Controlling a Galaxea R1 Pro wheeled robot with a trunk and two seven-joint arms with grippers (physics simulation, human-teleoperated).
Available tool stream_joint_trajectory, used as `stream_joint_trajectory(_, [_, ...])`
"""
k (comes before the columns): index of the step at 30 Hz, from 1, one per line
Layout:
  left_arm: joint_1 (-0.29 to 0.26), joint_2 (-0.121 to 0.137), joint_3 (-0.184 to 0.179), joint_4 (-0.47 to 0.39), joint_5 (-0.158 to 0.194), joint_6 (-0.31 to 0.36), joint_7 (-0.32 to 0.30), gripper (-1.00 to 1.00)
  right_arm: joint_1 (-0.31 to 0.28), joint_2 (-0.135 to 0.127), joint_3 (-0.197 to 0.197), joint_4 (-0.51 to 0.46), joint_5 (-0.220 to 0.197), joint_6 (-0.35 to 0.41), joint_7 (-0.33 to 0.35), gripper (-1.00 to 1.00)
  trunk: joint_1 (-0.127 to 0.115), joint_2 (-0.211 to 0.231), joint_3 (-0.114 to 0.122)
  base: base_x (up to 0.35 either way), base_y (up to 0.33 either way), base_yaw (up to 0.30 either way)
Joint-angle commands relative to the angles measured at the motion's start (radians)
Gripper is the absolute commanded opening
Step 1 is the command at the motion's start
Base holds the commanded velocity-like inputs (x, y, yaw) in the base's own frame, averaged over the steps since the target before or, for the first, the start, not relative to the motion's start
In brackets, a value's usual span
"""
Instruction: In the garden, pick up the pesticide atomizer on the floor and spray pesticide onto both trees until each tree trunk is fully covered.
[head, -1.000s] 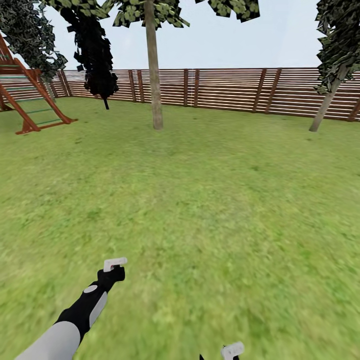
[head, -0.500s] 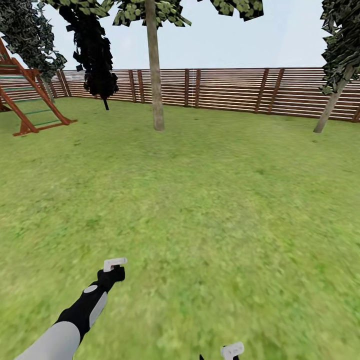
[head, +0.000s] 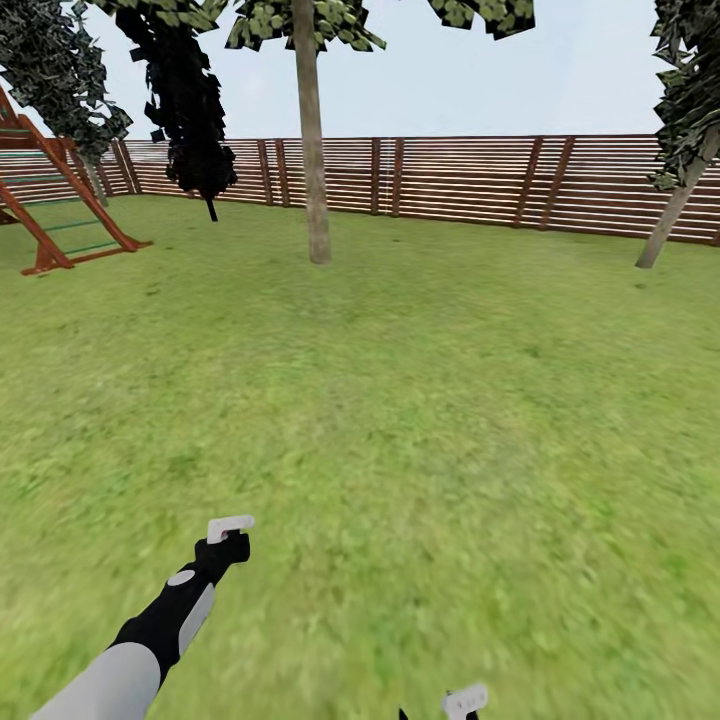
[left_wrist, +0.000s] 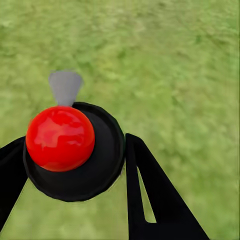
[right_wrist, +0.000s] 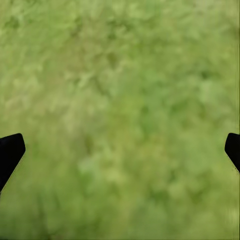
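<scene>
In the left wrist view my left gripper (left_wrist: 75, 155) is shut on the pesticide atomizer (left_wrist: 97, 167), a round dark body with a red ball and a grey nozzle on top, held over grass. The head view shows the left gripper (head: 232, 535) low over the lawn at the lower left. My right gripper (head: 462, 703) peeks in at the bottom edge and stands open, its black fingertips (right_wrist: 11, 150) far apart over bare grass. One tree with a grey-brown tree trunk (head: 316, 200) stands ahead by the fence. A leaning tree (head: 675, 215) stands at the far right. No pesticide is in the air.
A brown slat fence (head: 460, 180) closes off the lawn at the back. A red wooden play frame (head: 60, 215) stands at the far left, with a dark columnar tree (head: 190, 110) beside it. Open grass (head: 400, 400) stretches between me and the trees.
The whole view has drifted a little, with the trees and fence sliding right and down, so the camera moved. Both arms hold the same pose.
</scene>
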Motion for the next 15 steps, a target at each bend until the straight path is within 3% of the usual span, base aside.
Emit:
stream_joint_trajectory(1, [0.000, 0.000, 0.000, 0.000, 0.000, 0.000, 0.000, -1.00, 0.000, 0.000, 0.000, 0.000, 0.000, 0.000, 0.000, 1.00, 0.000, 0.000, 0.000, 0.308, 0.119, 0.000])
stream_joint_trajectory(15, [-0.001, 0.000, 0.000, 0.001, 0.000, 0.000, 0.000, -1.00, 0.000, 0.000, 0.000, 0.000, 0.000, 0.000, 0.000, 1.00, 0.000, 0.000, 0.000, 0.308, 0.119, 0.000])
